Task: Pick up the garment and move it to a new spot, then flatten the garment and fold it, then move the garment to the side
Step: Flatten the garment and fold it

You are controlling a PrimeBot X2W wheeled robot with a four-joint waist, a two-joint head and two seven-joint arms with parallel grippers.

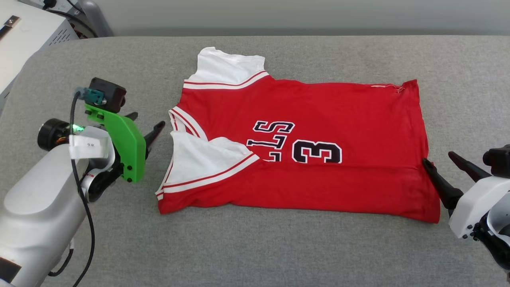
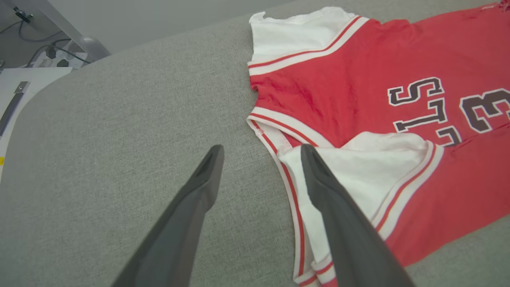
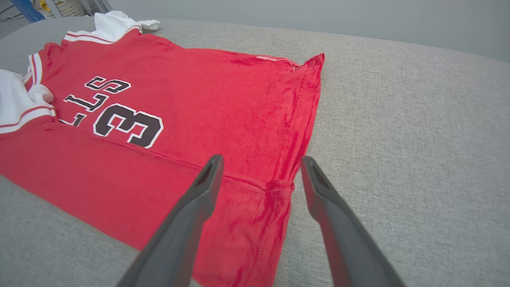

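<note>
At 9 o'clock in the head view the left end effector (image 1: pixel 147 121) is seen with its fingers spread and nothing held. The collar (image 1: pixel 183 119) end of the garment (image 1: pixel 318 115) lies just beside it toward 3 o'clock. In the left wrist view one finger is shown over bare bench (image 2: pixel 99 139) and the other over the trim of the turned-in white sleeve (image 2: pixel 358 167), so that edge is straddled; contact cannot be judged.

The garment is spread on the middle of the bench with its long axis laid from 9 to 3 o'clock. Its near long side is already folded in, while the far side at 12 o'clock is not.

At 4 o'clock the right end effector (image 1: pixel 438 157) is found, likewise spread and empty, with the near corner of the hem (image 3: pixel 305 119) between its fingers.

Each end is judged to be served by its nearer arm. For the far side, both arms would have to be carried toward 12 o'clock.
</note>
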